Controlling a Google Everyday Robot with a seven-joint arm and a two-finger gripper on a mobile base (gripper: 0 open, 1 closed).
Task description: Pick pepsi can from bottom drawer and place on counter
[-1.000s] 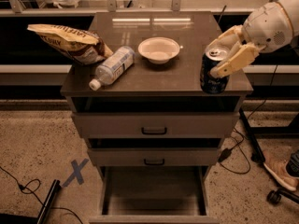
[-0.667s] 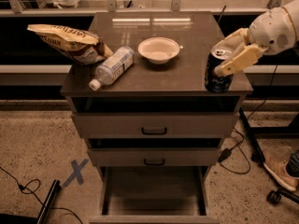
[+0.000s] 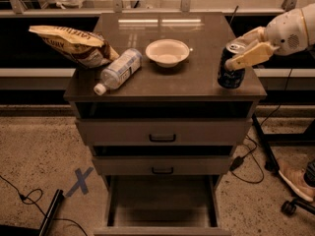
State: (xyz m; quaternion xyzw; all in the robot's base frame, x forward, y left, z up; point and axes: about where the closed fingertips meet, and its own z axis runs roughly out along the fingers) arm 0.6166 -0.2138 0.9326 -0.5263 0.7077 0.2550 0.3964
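Gripper (image 3: 236,53) of the robot, a cream-coloured claw with two fingers, comes in from the right side at the height of the cabinet top. It holds the small dark blue pepsi can (image 3: 230,69) with the silver top: one beige finger (image 3: 251,55) lies across the front of the can near its upper rim, and the other finger is behind it, so the claw clasps the can from both sides.

The can is upright at the right front corner of the glossy dark grey-brown counter (image 3: 197,85), close to the right edge. I cannot tell if its bottom touches the surface or is just above it.

On the same counter there is a round white bowl (image 3: 167,52) near the middle, well apart from the can. Left of the bowl a clear plastic bottle (image 3: 118,70) with a white cap lies on its side, the cap pointing to the front left corner. Just beside the bottle, at the left edge, lies a crumpled yellow and brown snack bag (image 3: 69,45), which partly hangs over the side.

Below the counter, the two upper drawers with black handles (image 3: 162,137) are pushed in. The grey-brown bottom drawer (image 3: 162,203) stands out from the cabinet, and its flat inside shows nothing in it. On the speckled floor at the left there is a blue tape cross (image 3: 81,181).
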